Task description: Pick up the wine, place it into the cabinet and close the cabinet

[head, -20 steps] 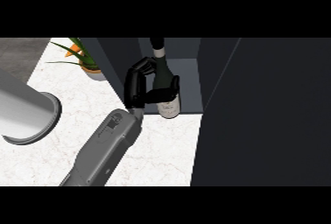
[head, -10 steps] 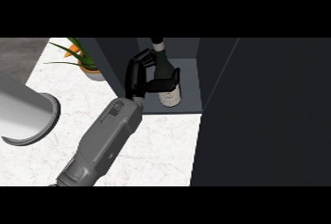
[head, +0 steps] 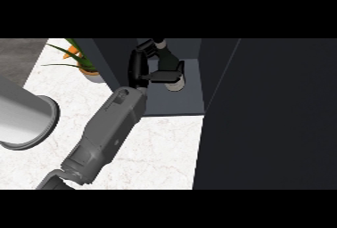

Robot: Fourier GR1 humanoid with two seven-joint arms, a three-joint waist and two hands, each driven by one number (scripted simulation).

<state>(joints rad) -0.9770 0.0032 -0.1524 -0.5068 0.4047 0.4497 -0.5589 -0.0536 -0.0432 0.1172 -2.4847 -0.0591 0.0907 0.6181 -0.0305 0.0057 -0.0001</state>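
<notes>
1. At the counter's (head: 154,149) left edge we see a large grey cylinder (head: 23,116) with a rim, partly cut off by the view's edge.
2. Near the counter's far left corner stands a potted plant (head: 84,63) with green leaves and a touch of orange, just beside the cabinet's left wall.
3. A grey forearm (head: 108,129) comes up from the lower edge and crosses the white counter on a slant, its wrist at the cabinet's front edge.
4. We take the one hand in view for the left hand (head: 139,64). It is inside the open cabinet (head: 174,103), and its black fingers and thumb are curled round the wine.
5. The wine (head: 175,83) is inside the cabinet, towards its back, with its pale lower part showing below the fingers and its dark neck above them. We cannot tell whether it touches the cabinet floor.
6. The cabinet door (head: 276,111) stands open as a broad dark panel filling the right side, over the counter's right edge.
</notes>
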